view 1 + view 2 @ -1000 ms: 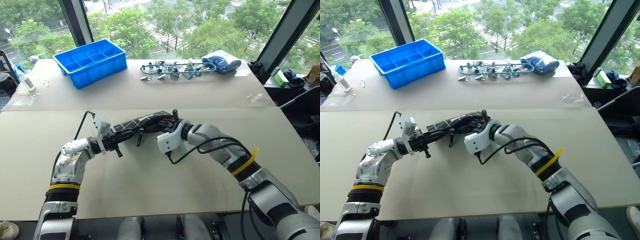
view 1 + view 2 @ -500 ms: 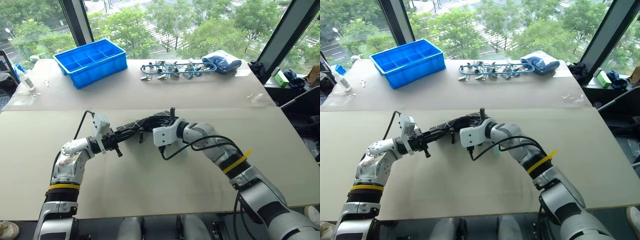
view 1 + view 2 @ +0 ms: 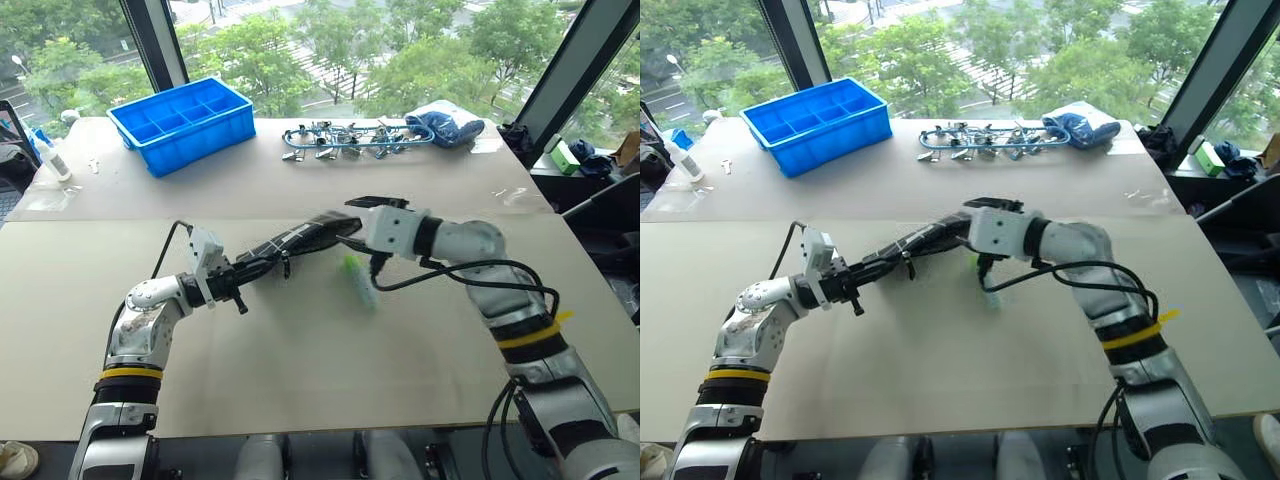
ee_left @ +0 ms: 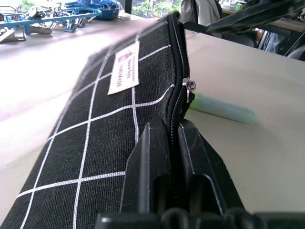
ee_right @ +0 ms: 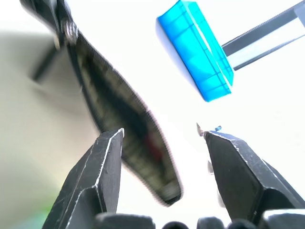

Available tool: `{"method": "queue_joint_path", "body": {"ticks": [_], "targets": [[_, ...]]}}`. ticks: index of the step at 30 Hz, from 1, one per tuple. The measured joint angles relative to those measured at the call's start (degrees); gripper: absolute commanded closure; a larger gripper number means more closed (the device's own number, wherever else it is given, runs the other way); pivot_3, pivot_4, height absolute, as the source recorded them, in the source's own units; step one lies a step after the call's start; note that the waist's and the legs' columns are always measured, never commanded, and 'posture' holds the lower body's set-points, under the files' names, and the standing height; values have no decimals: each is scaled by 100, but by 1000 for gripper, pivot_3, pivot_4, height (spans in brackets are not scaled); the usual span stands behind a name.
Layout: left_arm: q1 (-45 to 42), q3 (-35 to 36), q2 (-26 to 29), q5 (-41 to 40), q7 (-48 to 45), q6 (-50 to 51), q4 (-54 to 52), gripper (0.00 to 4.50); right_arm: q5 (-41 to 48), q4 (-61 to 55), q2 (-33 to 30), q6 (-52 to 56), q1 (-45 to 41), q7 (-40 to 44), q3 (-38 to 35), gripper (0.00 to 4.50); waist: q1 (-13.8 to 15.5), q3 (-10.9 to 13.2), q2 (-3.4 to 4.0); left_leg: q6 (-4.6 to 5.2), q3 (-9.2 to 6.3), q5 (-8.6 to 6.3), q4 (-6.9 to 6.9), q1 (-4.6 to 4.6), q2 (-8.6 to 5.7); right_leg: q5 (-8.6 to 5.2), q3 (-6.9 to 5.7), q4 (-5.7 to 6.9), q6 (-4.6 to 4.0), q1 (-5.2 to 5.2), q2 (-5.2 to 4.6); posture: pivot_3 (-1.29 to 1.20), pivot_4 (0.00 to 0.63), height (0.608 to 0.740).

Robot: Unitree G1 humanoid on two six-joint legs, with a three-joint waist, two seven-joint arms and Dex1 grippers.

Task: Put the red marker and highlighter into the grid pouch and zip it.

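The grid pouch (image 3: 295,240), black with white lines, hangs above the table. My left gripper (image 3: 228,281) is shut on its left end at the zipper (image 4: 189,86). My right gripper (image 3: 352,220) is open at the pouch's right end, its jaws wide apart with nothing between them (image 5: 162,133). The pale green highlighter (image 3: 358,281) lies flat on the table below the pouch's right end, also seen beside the zipper edge (image 4: 221,109). A faint reddish patch shows inside the pouch's open mouth (image 5: 151,140); the red marker itself is hidden.
A blue divided bin (image 3: 180,122) stands at the back left. A heap of blue and metal clips (image 3: 345,138) and a blue bag (image 3: 445,122) lie at the back middle. A white bottle (image 3: 52,160) stands at the far left.
My right gripper has opened, rolled, and drawn up and to the right, off the pouch's end. The highlighter now lies on the table below it. The left gripper has kept still.
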Motion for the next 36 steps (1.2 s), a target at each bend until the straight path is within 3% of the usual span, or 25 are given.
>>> {"method": "queue_joint_path", "body": {"ticks": [3,6,10,14,23,33,36], "targets": [[12,6,3,0,19,0,-22,4500,703,-682,-239,1436,318,181,-342,1467,5,0,0,12,-3,-7,0,6,0,0,1,-8,-1,1,-1,0,150,740],[32,14,9,-1,23,0,-46,4500,708,-1176,-324,2769,712,-201,-338,1467,6,-1,0,13,-2,-8,0,7,-1,-3,0,-9,-5,-1,-1,0,150,740],[40,11,9,-3,24,0,-64,4500,750,-1470,233,4796,713,-1006,-181,1467,-21,0,0,11,-2,-7,0,6,0,-2,9,2,-9,-14,3,0,150,740],[41,11,9,-4,24,0,-70,4500,817,-1575,569,5960,380,-1549,-76,1467,3,0,1,11,-1,-7,0,2,-4,-3,3,-1,-8,-12,0,0,150,740],[46,13,-3,-5,52,0,-70,4500,703,-1126,719,6420,320,-2257,517,1467,22,0,1,11,-1,-7,0,-2,-8,-2,1,-4,-7,-12,-1,0,150,740],[67,13,-64,-13,128,-1,-75,4500,534,-389,1035,5880,20,-2597,832,1467,-46,-1,0,11,-4,-7,0,17,-2,-2,1,4,-8,1,5,0,150,740],[67,13,-67,-45,156,-1,-75,4500,484,-235,1020,5631,11,-2627,891,2150,-36,-1,0,11,-3,-7,0,23,-3,-2,1,4,-8,7,3,0,150,740]]}}
